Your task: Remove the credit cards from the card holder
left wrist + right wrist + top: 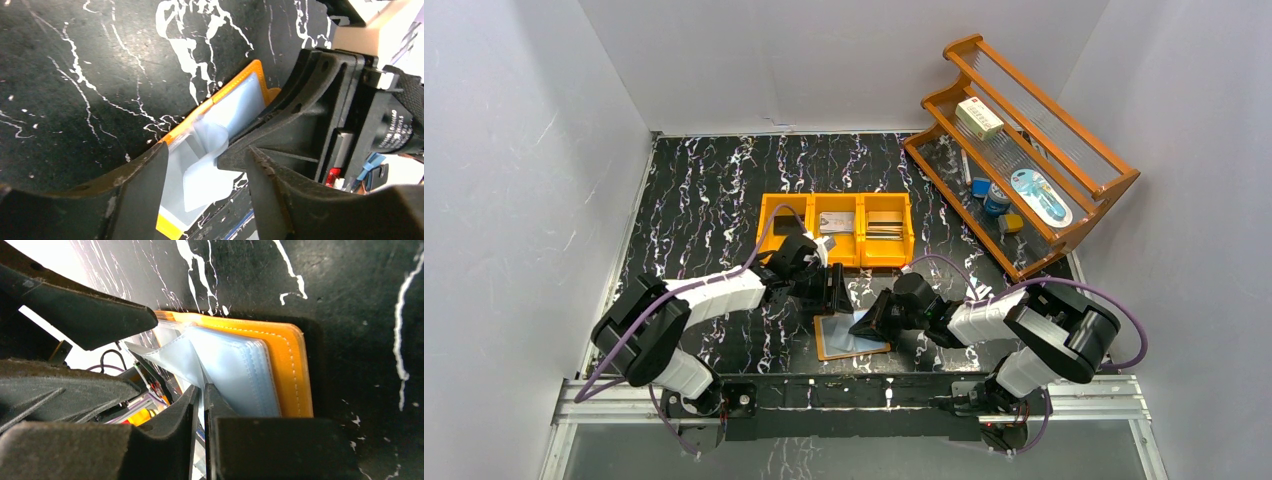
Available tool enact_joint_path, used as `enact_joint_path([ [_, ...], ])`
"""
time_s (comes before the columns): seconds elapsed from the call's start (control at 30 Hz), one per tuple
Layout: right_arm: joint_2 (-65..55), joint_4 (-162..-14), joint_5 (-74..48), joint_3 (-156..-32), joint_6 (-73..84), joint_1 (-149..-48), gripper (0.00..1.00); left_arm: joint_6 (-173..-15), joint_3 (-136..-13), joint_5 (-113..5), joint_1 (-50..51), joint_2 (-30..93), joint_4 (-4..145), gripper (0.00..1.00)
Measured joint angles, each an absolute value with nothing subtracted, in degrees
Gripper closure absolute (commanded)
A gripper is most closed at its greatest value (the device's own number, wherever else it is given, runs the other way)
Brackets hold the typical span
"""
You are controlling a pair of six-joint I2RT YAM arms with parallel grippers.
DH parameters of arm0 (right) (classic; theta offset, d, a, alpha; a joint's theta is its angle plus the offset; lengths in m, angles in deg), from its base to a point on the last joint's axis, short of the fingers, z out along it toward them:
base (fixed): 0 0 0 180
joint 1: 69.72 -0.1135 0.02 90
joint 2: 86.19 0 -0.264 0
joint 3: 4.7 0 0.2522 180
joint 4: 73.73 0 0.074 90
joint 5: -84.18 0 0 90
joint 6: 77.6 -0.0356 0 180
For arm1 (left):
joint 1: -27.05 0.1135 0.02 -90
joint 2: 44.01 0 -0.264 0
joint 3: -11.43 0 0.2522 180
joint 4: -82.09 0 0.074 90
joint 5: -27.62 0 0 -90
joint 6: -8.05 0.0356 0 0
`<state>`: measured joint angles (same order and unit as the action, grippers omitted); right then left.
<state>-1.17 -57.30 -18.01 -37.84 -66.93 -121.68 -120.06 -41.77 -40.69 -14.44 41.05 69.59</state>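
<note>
Print on the white box point(979, 118) is illegible; card holder point(852, 337) lies open.

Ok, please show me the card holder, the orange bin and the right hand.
card holder point(846, 340): top view, on its pale-blue sleeves.
orange bin point(861, 228): top view, on the divider wall between middle and right compartments.
right hand point(202, 390): right wrist view, between its fingertips, pinching a sleeve.

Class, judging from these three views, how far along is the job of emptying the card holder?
Done: cards lie in the orange bin. In hand: the right end effector pinches a clear sleeve of the open card holder, with the left end effector open above it. Left: the visible sleeves look empty; hidden ones cannot be checked.
</note>
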Motion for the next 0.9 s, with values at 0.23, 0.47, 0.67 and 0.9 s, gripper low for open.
enact_joint_path([
  [0.23,-1.2,-57.3,-18.1,-37.8,-66.9,-121.6,0.81,-119.4,-40.5,-36.7,-14.4,38.7,70.2,0.59],
  [0.47,-1.2,-57.3,-18.2,-37.8,-66.9,-121.5,0.80,-118.7,-40.5,-34.0,-14.4,39.7,71.3,0.60],
  [0.67,-1.2,-57.3,-18.2,-37.8,-66.9,-121.5,0.80,-117.5,-40.5,-36.3,-14.4,40.9,69.7,0.54],
  [0.9,-1.2,-57.3,-18.3,-37.8,-66.9,-121.5,0.80,-116.3,-41.4,-39.0,-14.4,40.8,68.1,0.54],
])
